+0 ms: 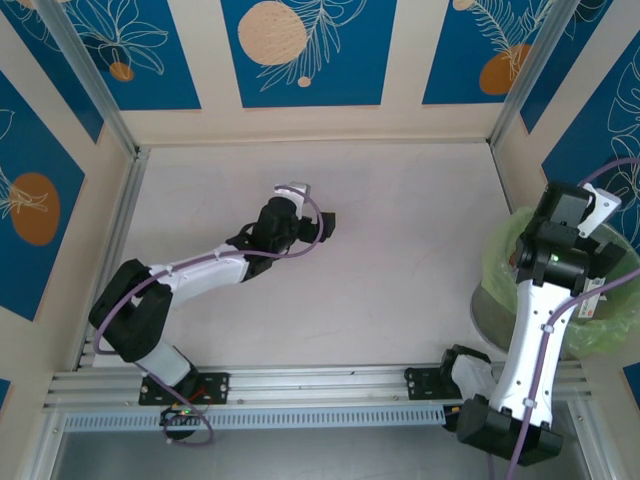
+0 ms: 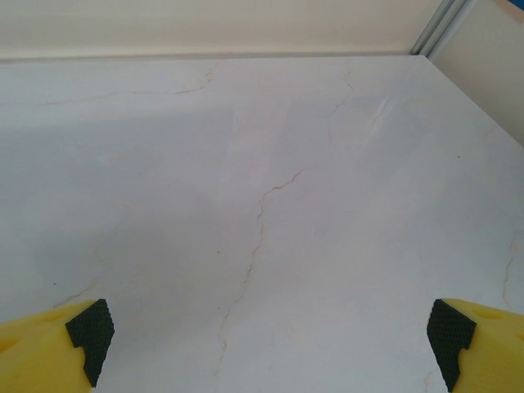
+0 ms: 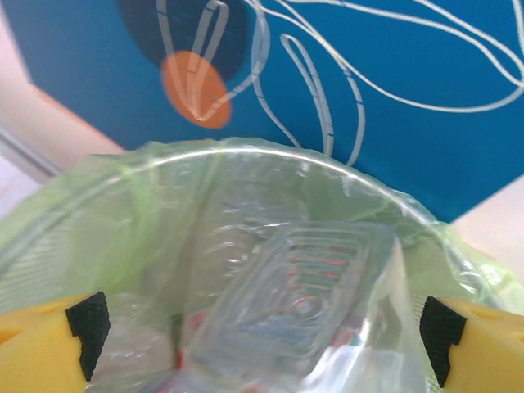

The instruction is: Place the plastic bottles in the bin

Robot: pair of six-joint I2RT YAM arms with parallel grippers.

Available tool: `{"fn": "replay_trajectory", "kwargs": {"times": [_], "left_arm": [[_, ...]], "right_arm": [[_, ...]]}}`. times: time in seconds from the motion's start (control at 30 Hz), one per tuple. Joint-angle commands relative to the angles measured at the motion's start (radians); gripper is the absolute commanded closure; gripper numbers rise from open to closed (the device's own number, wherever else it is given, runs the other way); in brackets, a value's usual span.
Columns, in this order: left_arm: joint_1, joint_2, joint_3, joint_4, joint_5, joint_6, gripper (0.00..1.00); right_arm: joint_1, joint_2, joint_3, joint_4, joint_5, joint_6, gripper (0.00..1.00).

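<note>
My right gripper (image 3: 266, 332) is wide open and empty above the bin (image 3: 246, 152), so I should rise straight before swinging away.

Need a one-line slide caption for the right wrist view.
Right hand, open, poised over the green-bagged bin, a crushed clear plastic bottle inside it.

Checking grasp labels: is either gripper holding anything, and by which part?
Nothing is held: left gripper open over table, right gripper open above a clear bottle in the bin.
</note>
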Motion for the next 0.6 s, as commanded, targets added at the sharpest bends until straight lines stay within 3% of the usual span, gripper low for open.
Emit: {"fn": "replay_trajectory", "kwargs": {"times": [0.0, 0.13, 0.27, 0.33, 0.37, 0.47, 0.57], "left_arm": [[0.01, -0.006, 0.022, -0.032, 0.045, -0.002, 0.0], [0.011, -0.001, 0.046, -0.037, 0.068, 0.001, 0.0], [0.019, -0.048, 0.035, -0.046, 0.036, -0.001, 0.0], [0.034, -0.086, 0.017, -0.061, 0.007, -0.009, 0.0], [0.046, -0.108, 0.009, -0.085, -0.021, -0.013, 0.0], [0.096, -0.163, 0.004, -0.198, -0.128, -0.006, 0.0], [0.151, -0.216, -0.026, -0.27, -0.27, 0.03, 0.0]], "right_arm": [[-0.046, 0.006, 0.048, 0.012, 0.01, 0.049, 0.01], [0.04, 0.03, 0.192, -0.085, -0.089, 0.109, 0.01], [0.337, 0.018, 0.301, -0.112, -0.127, 0.152, 0.01], [0.441, -0.003, 0.259, -0.034, -0.232, 0.106, 0.01], [0.476, -0.014, 0.208, 0.027, -0.345, 0.07, 0.01], [0.527, -0.033, 0.001, 0.25, -0.588, 0.009, 0.01], [0.556, -0.017, -0.171, 0.456, -0.631, -0.02, 0.01]]}}
